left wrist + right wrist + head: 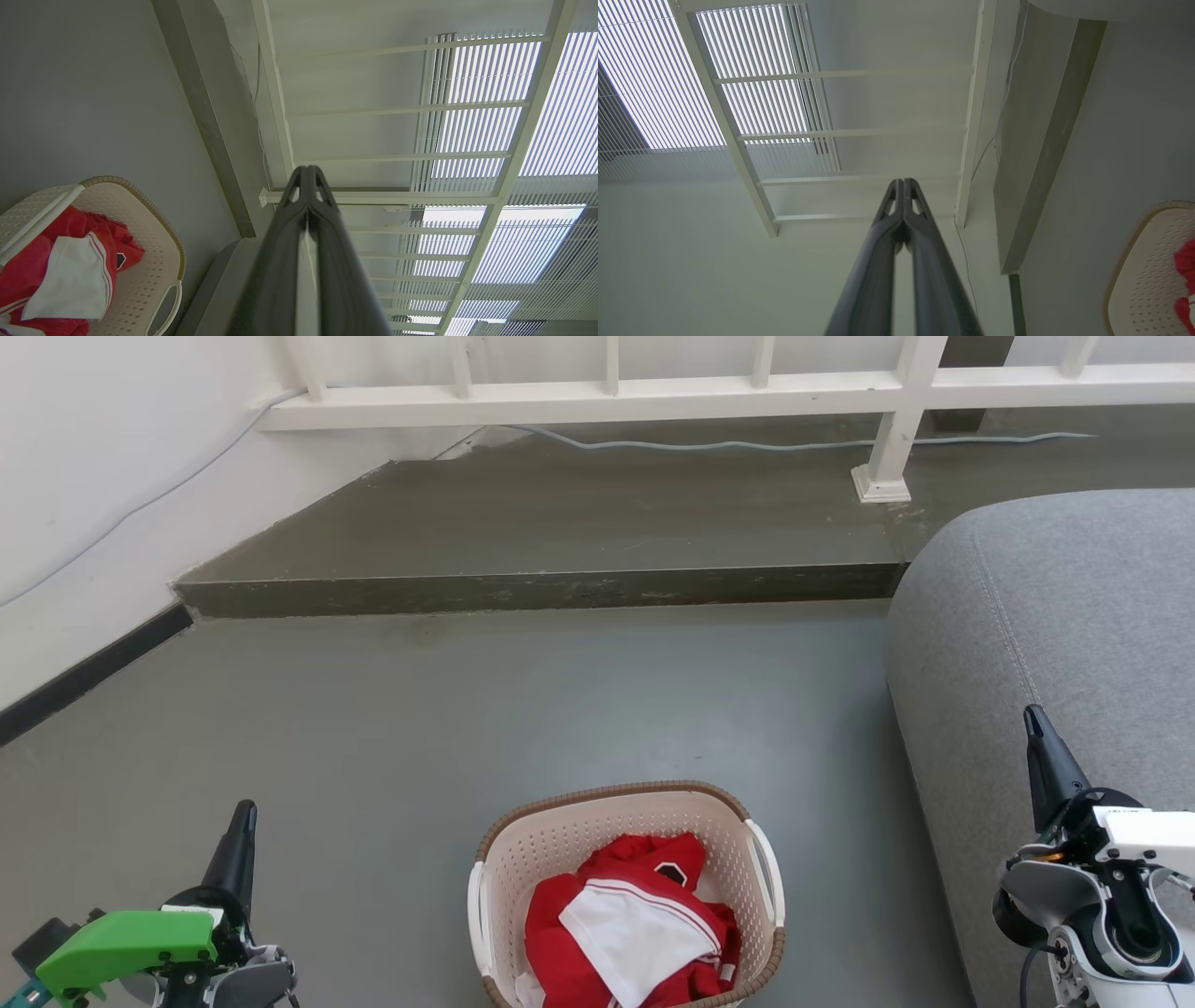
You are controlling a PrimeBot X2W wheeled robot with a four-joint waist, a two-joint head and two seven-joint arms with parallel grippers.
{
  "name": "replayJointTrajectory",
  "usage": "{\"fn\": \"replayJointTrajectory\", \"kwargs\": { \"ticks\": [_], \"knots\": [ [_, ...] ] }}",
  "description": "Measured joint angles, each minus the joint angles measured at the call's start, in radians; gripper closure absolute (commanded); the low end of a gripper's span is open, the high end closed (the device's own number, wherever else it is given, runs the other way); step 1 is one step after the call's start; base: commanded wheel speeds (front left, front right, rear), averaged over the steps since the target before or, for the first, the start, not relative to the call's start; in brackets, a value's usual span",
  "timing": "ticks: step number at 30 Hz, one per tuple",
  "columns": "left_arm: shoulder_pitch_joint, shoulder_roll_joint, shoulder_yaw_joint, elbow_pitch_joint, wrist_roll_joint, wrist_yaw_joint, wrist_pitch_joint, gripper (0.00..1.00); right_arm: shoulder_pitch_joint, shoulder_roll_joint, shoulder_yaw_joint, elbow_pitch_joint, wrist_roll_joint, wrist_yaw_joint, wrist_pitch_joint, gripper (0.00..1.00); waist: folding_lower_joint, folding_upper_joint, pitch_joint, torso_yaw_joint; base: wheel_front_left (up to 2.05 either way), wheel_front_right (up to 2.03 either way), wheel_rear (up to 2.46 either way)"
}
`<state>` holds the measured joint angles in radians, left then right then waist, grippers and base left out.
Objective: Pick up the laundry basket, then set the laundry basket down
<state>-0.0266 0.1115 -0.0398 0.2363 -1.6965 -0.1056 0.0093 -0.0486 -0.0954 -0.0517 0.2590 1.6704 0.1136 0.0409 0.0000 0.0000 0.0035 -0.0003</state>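
The laundry basket [560, 840] is cream perforated plastic with a brown woven-look rim and white side handles. It stands upright on the grey floor [420, 728], holding red and white clothes [635, 924].

Both dark, long-fingered grippers point away, jaws pressed together: the left gripper [244, 814] near left, the right gripper [1033, 721] near right.
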Motion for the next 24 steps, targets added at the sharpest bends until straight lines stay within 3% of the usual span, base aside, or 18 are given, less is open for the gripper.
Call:
{"fn": "replayJointTrajectory", "kwargs": {
  "ticks": [24],
  "knots": [
    [-0.006,0.0,0.002,0.014,0.0,-0.009,0.0,1.0,-0.005,0.001,-0.002,0.007,0.0,0.0,0.004,1.0,0.0,0.0,-0.001,0.0,0.0,0.0,0.0]
  ]
}}
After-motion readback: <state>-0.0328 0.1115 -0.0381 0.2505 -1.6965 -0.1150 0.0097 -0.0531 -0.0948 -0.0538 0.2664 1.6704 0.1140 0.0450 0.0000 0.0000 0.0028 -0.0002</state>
